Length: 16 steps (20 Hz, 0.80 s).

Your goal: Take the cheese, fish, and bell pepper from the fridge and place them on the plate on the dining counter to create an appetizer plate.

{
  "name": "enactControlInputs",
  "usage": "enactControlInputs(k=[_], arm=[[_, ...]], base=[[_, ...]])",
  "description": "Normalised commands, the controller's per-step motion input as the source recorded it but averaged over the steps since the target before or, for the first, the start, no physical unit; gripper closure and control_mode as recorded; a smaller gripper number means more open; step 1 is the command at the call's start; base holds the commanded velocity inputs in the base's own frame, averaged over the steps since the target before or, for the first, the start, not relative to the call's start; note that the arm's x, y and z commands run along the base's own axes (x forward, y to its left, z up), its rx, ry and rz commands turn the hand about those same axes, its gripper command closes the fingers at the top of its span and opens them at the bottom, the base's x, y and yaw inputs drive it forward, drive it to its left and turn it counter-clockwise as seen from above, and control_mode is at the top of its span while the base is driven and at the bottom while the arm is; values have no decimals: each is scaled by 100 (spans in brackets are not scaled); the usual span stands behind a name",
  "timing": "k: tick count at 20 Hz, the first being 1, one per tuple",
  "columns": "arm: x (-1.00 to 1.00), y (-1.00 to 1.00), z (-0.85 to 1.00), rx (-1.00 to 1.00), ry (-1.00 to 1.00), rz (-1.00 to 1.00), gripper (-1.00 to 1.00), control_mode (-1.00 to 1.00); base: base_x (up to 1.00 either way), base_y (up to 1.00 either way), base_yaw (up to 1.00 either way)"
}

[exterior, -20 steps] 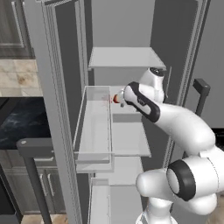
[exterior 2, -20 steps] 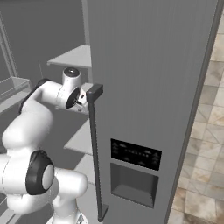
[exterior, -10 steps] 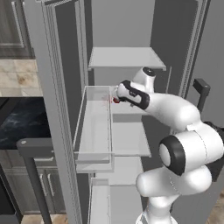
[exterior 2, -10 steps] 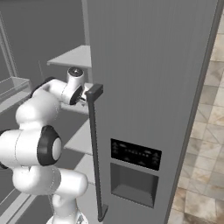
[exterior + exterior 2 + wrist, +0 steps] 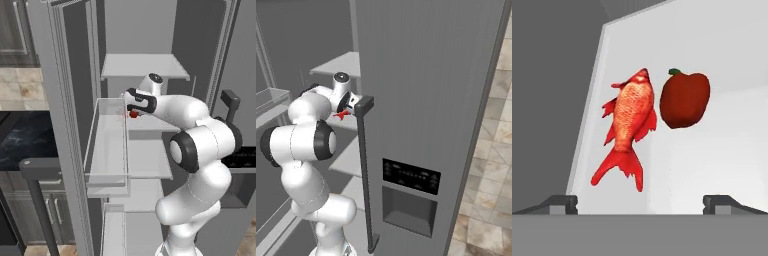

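Fridge: tall grey steel two-door fridge [image 5: 431, 100]; the left door stands swung open, the right door is closed with its long bar handle [image 5: 365, 165] and black dispenser panel [image 5: 410, 176] facing the room.
Arm: white Franka arm with dark joints, reaching into the open compartment at the middle shelf.
Gripper: two-finger gripper [image 5: 640, 200]; dark tips spread wide apart, nothing between them, nothing held.
Fish: slim red-orange fish with a fanned tail [image 5: 628, 130], lying on the pale grey shelf [image 5: 712, 150] ahead of the left tip; head away from the hand, tail toward it. In the left base view it shows as a faint red smudge through the clear door bin.
Bell pepper: rounded dark-red bell pepper with a green stem [image 5: 684, 99], just beside the fish on its right, a narrow gap between them.
Edges: a pale wall edge runs close along the fish's left side; the clear door bin [image 5: 107, 145] hangs on the open door to the arm's left; the upper shelf [image 5: 144, 66] sits above the wrist.
Open room: bare shelf lies between the tips and both items and stretches to the right of the pepper.
Change: the hand has pushed further into the compartment than half a second ago, and the elbow has folded in nearer the fridge; the jaws remain as wide as before.
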Motion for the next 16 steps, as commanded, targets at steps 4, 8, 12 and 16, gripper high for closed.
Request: enactControlInputs(k=[4, 8, 12, 16], arm=[[47, 19, -18, 0, 0, 0, -100, -100], [38, 13, -27, 0, 0, 0, -100, -100], [35, 8, -31, 0, 0, 0, -100, -100], [31, 12, -29, 0, 0, 0, -100, -100]], base=[[0, 0, 0], [0, 0, 0], [0, 0, 0], [0, 0, 0]])
